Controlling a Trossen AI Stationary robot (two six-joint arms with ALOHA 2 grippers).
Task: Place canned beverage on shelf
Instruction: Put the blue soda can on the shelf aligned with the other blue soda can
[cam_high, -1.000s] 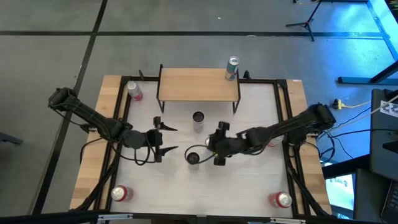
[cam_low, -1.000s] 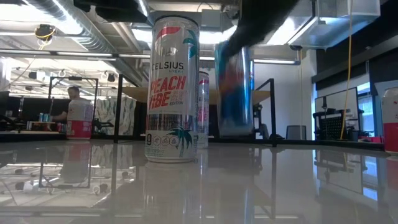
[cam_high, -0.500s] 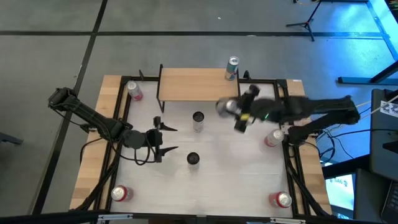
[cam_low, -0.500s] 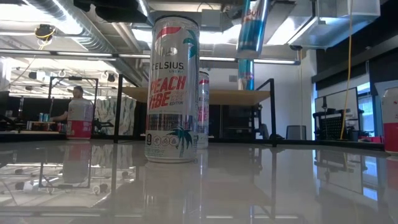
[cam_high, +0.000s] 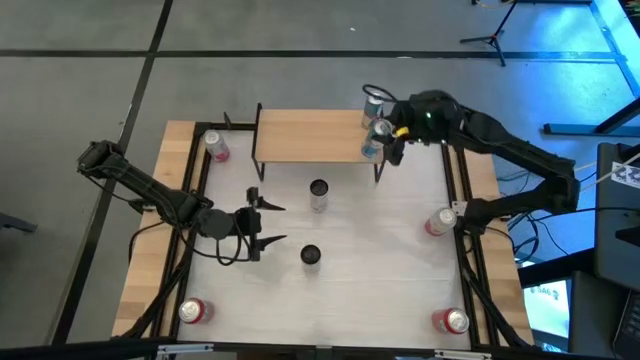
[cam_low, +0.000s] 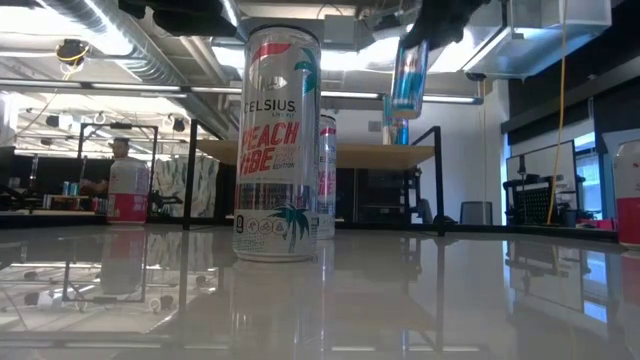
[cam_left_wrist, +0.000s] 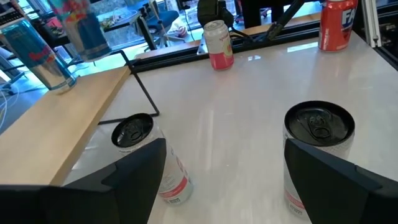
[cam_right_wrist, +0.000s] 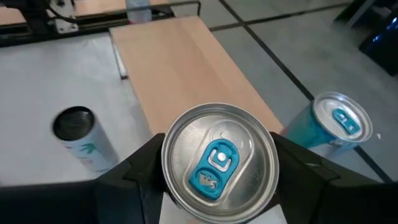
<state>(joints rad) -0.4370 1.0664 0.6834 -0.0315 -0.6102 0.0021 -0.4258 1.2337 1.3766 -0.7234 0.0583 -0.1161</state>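
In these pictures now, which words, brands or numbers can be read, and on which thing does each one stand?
"CELSIUS": nearest tall white can, low view.
"PEACH VIBE": same can, below the brand.
Small print at that can's foot: too small to read.
Red can, left wrist view: white letters, cut off and unreadable.
Blue can in the right pincer: nothing readable.

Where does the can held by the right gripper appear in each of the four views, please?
High view: held can at the shelf's right end.
Low view: upper right of centre, above the shelf.
Left wrist view: blurred, top left.
Right wrist view: bottom centre, lid up.
Shared landmark: the shelf, in every view.
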